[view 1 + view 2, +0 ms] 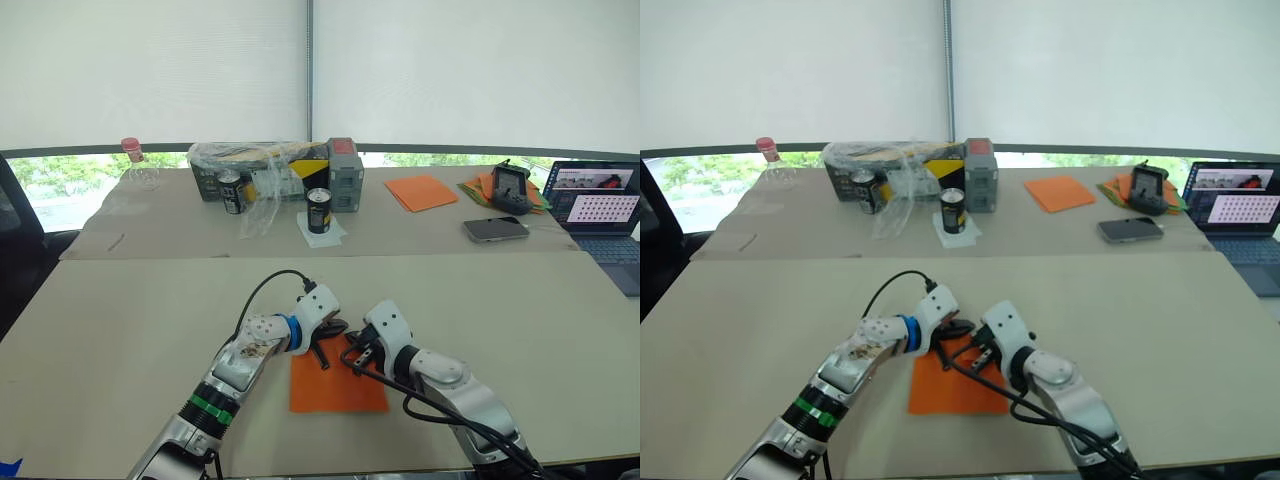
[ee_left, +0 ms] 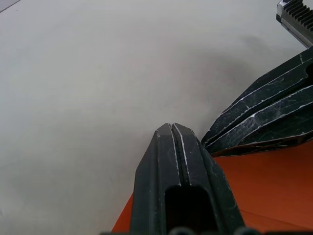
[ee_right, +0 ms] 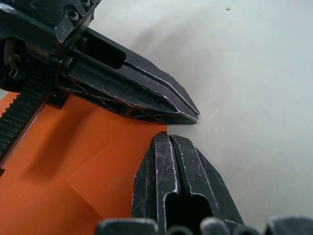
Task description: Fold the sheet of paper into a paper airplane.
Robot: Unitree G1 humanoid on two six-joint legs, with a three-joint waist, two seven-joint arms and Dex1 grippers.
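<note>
The sheet of paper (image 1: 337, 384) is laid flat on the near table (image 1: 120, 320). Its far edge is met by both grippers, left (image 1: 325, 350) and right (image 1: 354, 360), each with fingers pressed shut, tips nearly touching.

laptop (image 1: 605, 215) cut by frame edge, sheet of paper (image 1: 335, 385) far edge under arms

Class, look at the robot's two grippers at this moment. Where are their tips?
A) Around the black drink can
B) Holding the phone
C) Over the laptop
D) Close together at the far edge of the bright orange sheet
D: the left gripper and right gripper, both shut, meet at the far edge of the sheet of paper.
</note>
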